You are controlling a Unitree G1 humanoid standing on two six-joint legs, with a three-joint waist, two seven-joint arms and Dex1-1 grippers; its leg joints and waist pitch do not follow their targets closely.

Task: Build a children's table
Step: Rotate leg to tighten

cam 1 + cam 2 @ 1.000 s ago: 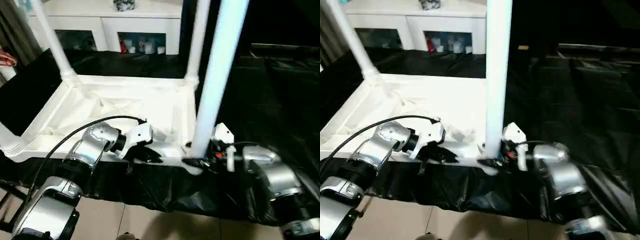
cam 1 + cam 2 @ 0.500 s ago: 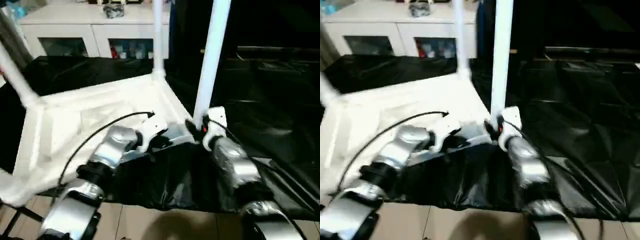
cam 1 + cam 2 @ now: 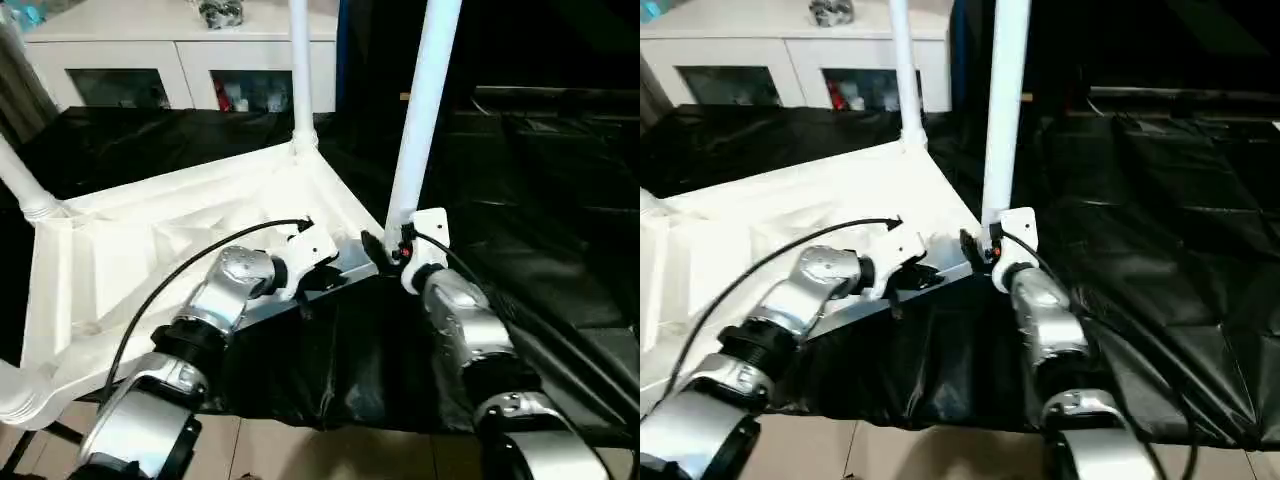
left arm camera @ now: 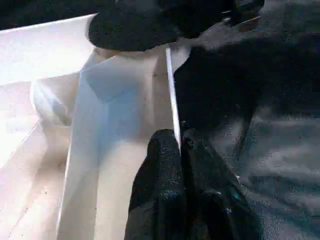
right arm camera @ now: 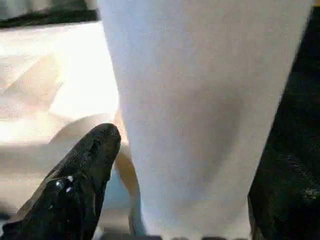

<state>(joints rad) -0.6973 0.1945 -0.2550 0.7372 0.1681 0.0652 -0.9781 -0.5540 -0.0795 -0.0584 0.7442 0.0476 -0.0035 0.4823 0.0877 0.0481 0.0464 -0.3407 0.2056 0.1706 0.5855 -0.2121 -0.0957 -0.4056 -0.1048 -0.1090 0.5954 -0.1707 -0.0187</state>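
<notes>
Tabletop (image 3: 180,240) lies upside down on black sheet (image 3: 560,260) in our head view, four legs standing in its corner sockets, white cabinet (image 3: 180,60) behind. Our left gripper (image 3: 325,282) sits on the near rim; our right gripper (image 3: 385,252) is at the foot of the near leg (image 3: 420,110). Left wrist view: our fingers (image 4: 167,170) are pressed together, pinching the thin rim edge. Right wrist view: one finger (image 5: 82,170) beside the leg, jaws spread around it, grip or gap we cannot tell.
</notes>
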